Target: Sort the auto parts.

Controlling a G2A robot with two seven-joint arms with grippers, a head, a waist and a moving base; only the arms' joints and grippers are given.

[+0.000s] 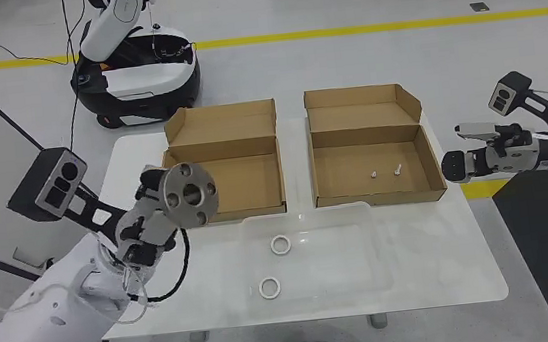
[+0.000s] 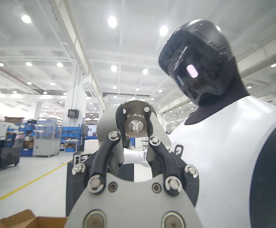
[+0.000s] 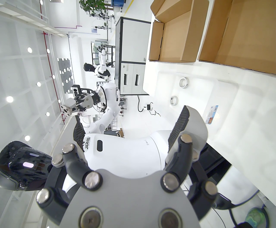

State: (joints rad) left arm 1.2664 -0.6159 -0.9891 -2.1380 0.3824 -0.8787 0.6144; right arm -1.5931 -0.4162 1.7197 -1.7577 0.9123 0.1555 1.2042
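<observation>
Likely step: setting the metal flange into the left box. To do it well: carry over the left box's near-left wall with room to spare, tip the disc flat, lower close to the box floor, only then release. Heavy-looking, so risk of a dented floor or a bounce from a high drop.

Grips the flange by its hub collar in the left gripper, narrow, pads on either side, seemingly centred. Holds it high in the air, near the left box's near-left corner as seen from above, disc face turned upward.

Look of the flange: round grey steel disc, small bolt holes near the rim, shiny stepped collar, open bore through the middle.

Keeps the right gripper spread wide with nothing in it, well away from the left box, beyond the right box.

Also to sort, probably: white ring and second white ring in the clear tray just in front of the left box.
</observation>
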